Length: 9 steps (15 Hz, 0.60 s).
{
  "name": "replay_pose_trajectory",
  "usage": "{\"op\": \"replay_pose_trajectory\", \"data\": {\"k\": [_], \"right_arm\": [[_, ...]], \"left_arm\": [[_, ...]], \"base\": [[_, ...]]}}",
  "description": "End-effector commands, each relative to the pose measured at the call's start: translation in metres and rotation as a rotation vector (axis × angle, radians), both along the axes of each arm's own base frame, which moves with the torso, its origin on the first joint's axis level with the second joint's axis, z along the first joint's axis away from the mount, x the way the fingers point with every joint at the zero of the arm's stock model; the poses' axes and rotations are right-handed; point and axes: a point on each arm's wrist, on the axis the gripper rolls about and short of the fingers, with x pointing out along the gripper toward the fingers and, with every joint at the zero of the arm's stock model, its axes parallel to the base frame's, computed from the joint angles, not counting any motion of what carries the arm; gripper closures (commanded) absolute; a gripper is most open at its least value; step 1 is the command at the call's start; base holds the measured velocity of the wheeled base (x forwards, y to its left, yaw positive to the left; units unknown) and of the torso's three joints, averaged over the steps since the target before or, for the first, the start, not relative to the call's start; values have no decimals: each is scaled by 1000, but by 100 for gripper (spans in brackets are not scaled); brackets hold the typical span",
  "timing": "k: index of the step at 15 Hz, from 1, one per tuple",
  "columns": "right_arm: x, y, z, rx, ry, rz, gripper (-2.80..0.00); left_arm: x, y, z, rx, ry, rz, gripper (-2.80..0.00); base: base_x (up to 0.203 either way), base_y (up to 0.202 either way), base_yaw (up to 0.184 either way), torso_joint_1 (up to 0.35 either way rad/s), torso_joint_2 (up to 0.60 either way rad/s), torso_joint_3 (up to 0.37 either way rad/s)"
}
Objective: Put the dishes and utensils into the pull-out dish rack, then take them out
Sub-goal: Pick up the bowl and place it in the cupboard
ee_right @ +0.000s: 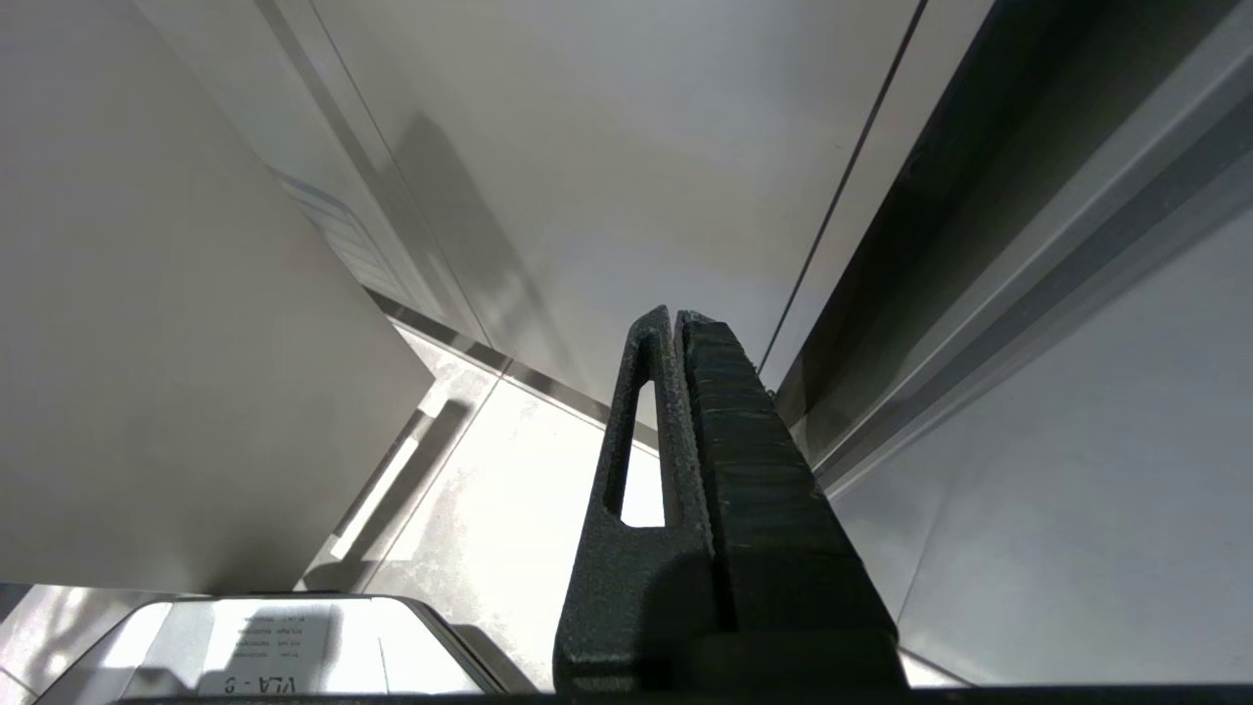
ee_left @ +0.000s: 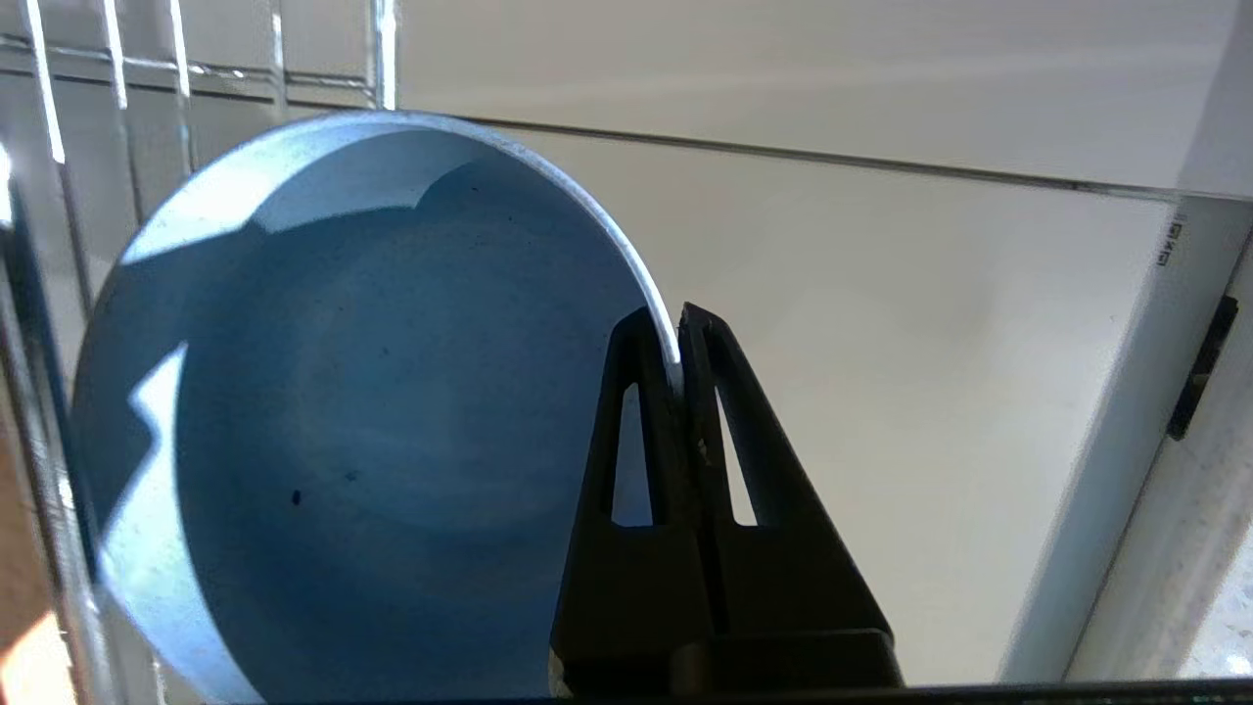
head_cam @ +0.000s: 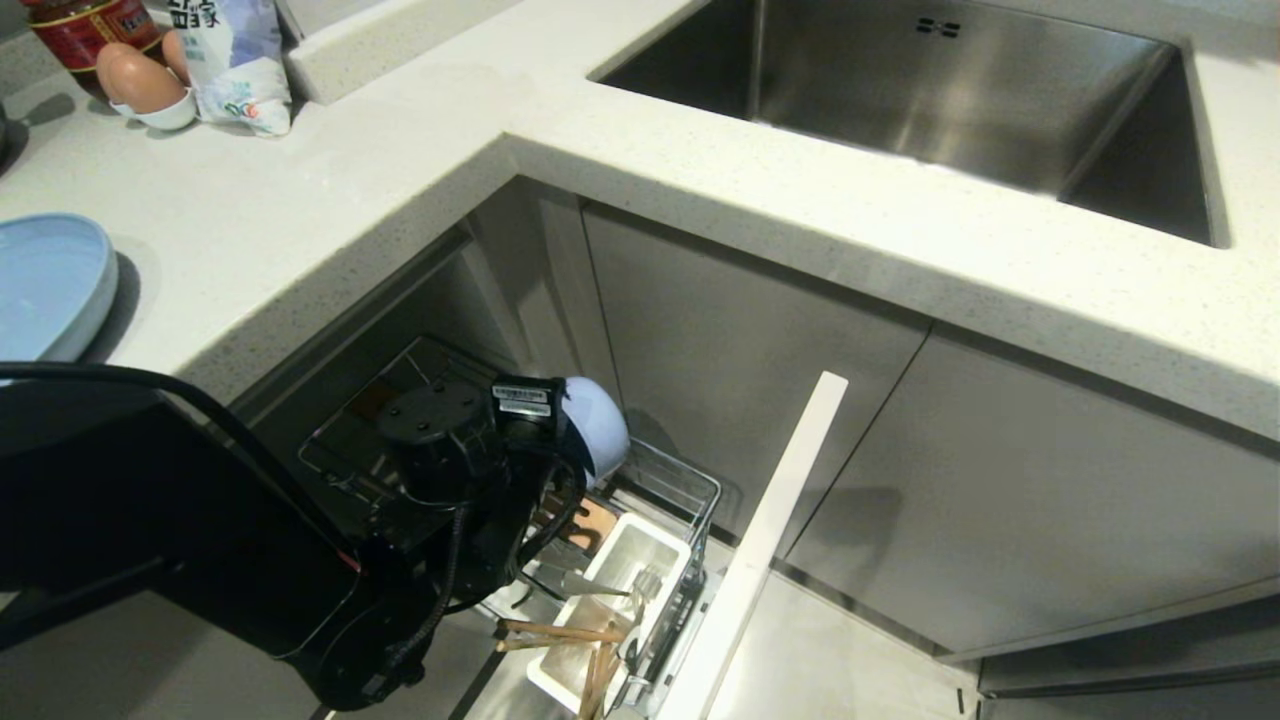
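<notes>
My left gripper is shut on the rim of the light blue bowl, which stands on edge. In the head view the bowl shows just above the pulled-out chrome wire dish rack, with my left arm's wrist covering the fingers. The white cutlery box at the rack's front holds the wooden chopsticks and a silver utensil. The light blue plate lies on the counter at the far left. My right gripper is shut and empty, hanging low beside the cabinet fronts.
The rack's white front panel juts out toward me. Overhead runs the pale counter with a steel sink. Eggs in a dish, a white bag and a jar stand at the counter's back left.
</notes>
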Motion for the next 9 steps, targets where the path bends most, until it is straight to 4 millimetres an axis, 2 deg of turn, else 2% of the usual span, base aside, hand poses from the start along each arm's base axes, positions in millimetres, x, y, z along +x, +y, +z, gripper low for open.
{"op": "replay_pose_trajectory", "data": {"k": [1,9], "right_arm": [[0,0,0,0,1,0,0],[0,0,0,0,1,0,0]], "left_arm": [[2,1,-3,-6,6,8,0],[5,4,-5,-21,17,15,0]], "base": [[0,0,0,0,0,0],[0,0,0,0,0,0]]}}
